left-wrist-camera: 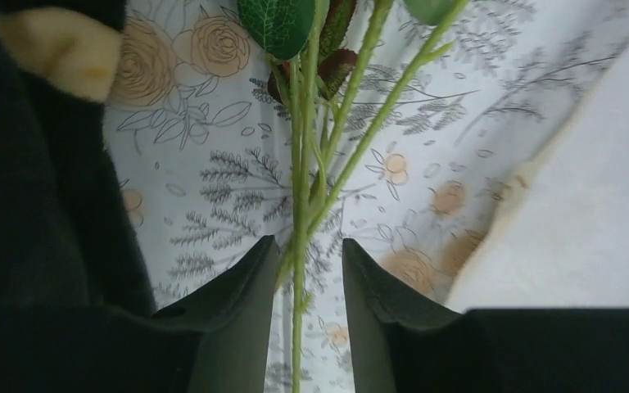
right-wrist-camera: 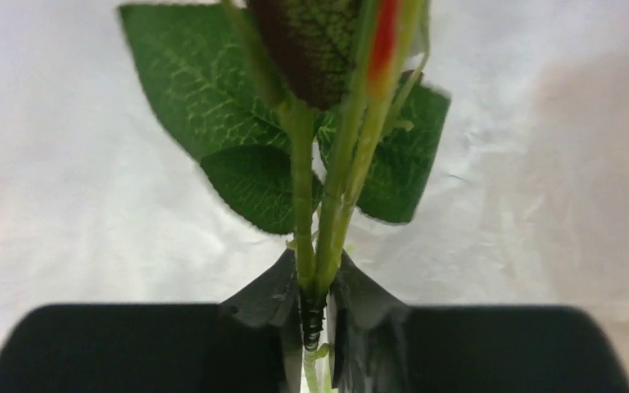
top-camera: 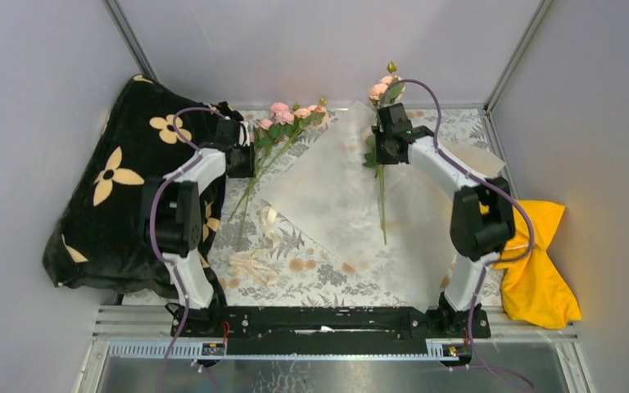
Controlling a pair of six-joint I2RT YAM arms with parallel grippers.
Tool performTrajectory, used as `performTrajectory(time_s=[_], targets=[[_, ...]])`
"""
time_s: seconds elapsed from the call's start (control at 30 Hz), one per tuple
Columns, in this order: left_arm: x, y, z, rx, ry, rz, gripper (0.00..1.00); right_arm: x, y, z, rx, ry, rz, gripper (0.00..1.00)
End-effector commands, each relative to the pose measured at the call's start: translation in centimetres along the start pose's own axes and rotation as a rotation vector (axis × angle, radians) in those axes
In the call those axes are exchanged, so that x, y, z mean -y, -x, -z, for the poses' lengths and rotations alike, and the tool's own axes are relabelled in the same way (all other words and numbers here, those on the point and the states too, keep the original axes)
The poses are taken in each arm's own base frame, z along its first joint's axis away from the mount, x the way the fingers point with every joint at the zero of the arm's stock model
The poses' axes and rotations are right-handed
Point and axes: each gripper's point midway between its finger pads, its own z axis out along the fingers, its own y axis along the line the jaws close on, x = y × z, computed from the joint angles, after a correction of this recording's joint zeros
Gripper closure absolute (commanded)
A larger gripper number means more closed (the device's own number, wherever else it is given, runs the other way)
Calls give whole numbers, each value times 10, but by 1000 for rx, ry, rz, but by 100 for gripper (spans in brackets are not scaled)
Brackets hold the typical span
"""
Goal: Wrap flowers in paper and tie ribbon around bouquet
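The flowers lie in two bunches. One bunch of pink roses [top-camera: 288,117] rests on the tablecloth at the back, its stems [left-wrist-camera: 301,188] running between the fingers of my left gripper [left-wrist-camera: 307,246] [top-camera: 240,155], which stands open around them without squeezing. My right gripper [right-wrist-camera: 313,274] [top-camera: 382,146] is shut on the stems [right-wrist-camera: 328,213] of the second bunch [top-camera: 385,88], holding it over the white paper [top-camera: 332,196] [right-wrist-camera: 82,205]; its long stem reaches toward the near edge. The cream ribbon [top-camera: 254,264] lies loose on the tablecloth, near left of the paper.
A black blanket with beige flower prints [top-camera: 119,192] is heaped at the left, close beside my left arm. A yellow cloth [top-camera: 540,270] lies at the right edge. The grey floral tablecloth [top-camera: 319,278] covers the table; grey walls enclose three sides.
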Motion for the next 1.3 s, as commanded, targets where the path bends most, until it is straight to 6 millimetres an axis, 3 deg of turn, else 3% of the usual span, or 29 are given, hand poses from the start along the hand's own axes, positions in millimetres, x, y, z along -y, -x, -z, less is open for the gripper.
performTrajectory(time_s=[0.0,0.1,0.27,0.37,0.43,0.53,0.7,0.8,0.87,0.9,0.93,1.0,1.13,1.27], targets=[[-7,18,-17,17,27,-38,60,32,-33,-19,-179,-152,121,73],[-8,11,-30,-11,30,-38,61,37,-38,-29,-218,-182,130,58],[-24,7,-46,-21,97,-53,64,28,-43,-27,-218,-130,113,54],[-25,3,-53,-40,100,-45,80,26,-43,-19,-201,-110,106,55],[-24,1,-54,-51,95,-36,96,26,-43,-13,-192,-104,105,54],[-18,5,-43,-42,57,4,100,27,-39,0,-171,-102,107,54],[-17,58,22,143,-38,174,100,9,-28,31,-99,-33,167,47],[-3,84,64,260,-119,195,100,-39,-23,54,-7,119,242,35],[20,89,84,283,-230,217,100,-96,-22,76,73,352,276,24],[30,90,92,281,-279,232,100,-129,-25,90,110,513,268,9],[42,90,99,278,-322,243,100,-162,-22,107,173,681,241,1],[62,90,110,271,-381,266,100,-212,-12,141,265,945,156,0],[107,87,131,279,-479,241,100,-268,12,171,342,1194,29,0],[132,84,144,296,-536,228,100,-295,13,145,260,1228,-112,0]])
